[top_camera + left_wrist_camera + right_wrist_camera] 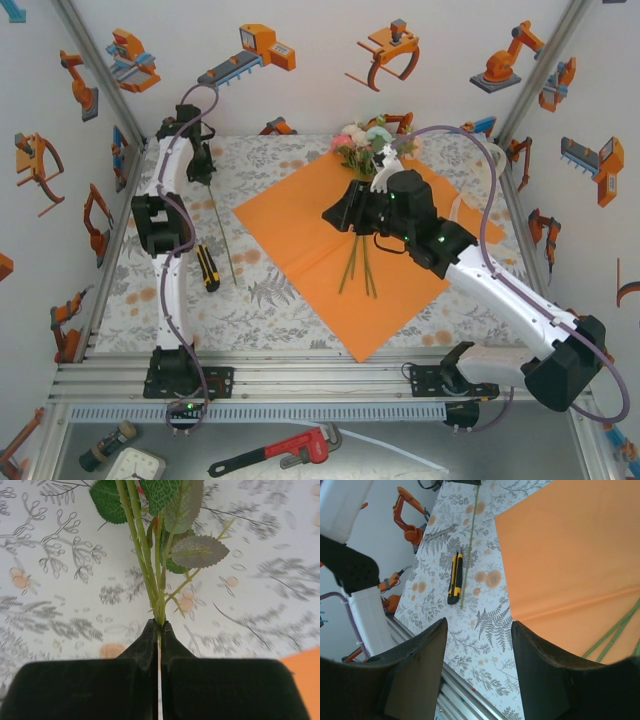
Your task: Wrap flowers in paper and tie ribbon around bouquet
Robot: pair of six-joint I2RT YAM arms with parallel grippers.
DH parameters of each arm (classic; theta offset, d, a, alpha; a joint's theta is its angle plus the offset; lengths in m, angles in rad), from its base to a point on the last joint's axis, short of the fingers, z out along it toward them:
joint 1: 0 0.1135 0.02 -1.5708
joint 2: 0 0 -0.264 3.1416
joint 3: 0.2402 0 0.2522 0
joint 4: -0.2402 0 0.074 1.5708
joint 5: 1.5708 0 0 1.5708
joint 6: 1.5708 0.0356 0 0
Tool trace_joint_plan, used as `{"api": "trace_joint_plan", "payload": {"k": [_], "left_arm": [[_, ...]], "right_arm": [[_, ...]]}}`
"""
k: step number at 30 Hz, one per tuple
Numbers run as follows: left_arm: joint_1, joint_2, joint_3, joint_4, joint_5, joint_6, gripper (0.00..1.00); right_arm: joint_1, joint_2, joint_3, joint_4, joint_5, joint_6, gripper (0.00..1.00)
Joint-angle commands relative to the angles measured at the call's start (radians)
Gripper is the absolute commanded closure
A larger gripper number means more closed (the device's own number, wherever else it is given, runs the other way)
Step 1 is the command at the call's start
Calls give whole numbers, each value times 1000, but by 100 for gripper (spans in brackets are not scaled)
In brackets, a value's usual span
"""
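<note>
Left gripper [159, 624] is clamped tight on a thin, leafy green artificial stem [158, 600]. It sits over the grey floral tablecloth [260, 300] at the far left, well apart from the large bright-orange paper sheet [300, 225]. The small bunch of pink, white and pale-green flowers [365, 140] lies on the paper, heads at its far corner. Right gripper [478, 630] hangs over their stems, jaws half open, empty. Likely step: add the held stem. Lift it clear of the yellow-and-black box cutter [207, 268], lay it parallel with heads level, and move the right arm aside first.
</note>
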Motion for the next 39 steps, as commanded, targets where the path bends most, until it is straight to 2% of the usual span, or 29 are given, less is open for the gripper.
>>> {"api": "trace_joint_plan", "payload": {"k": [1, 6, 12, 15, 21, 28, 35, 39], "left_arm": [[-19, -203, -37, 4, 82, -21, 100], [-80, -336, -119, 54, 211, -97, 100], [-271, -379, -142, 252, 355, -237, 100], [-378, -312, -101, 400, 382, -307, 100], [-523, -21, 212, 487, 392, -401, 100], [-570, 110, 144, 697, 354, -513, 100], [-576, 196, 162, 700, 328, -380, 100], [-567, 228, 151, 717, 324, -380, 100]], "right_arm": [[3, -32, -23, 2, 33, 0, 48], [2, -58, -46, 4, 72, 16, 48], [-6, -108, -80, 7, 113, 25, 48], [-9, -147, -102, -3, 123, 28, 47], [-11, -258, -160, -59, 174, 29, 47], [-20, -348, -202, -120, 228, 10, 47], [-24, -383, -203, -167, 261, -18, 47], [-26, -397, -210, -181, 279, -24, 47]]}}
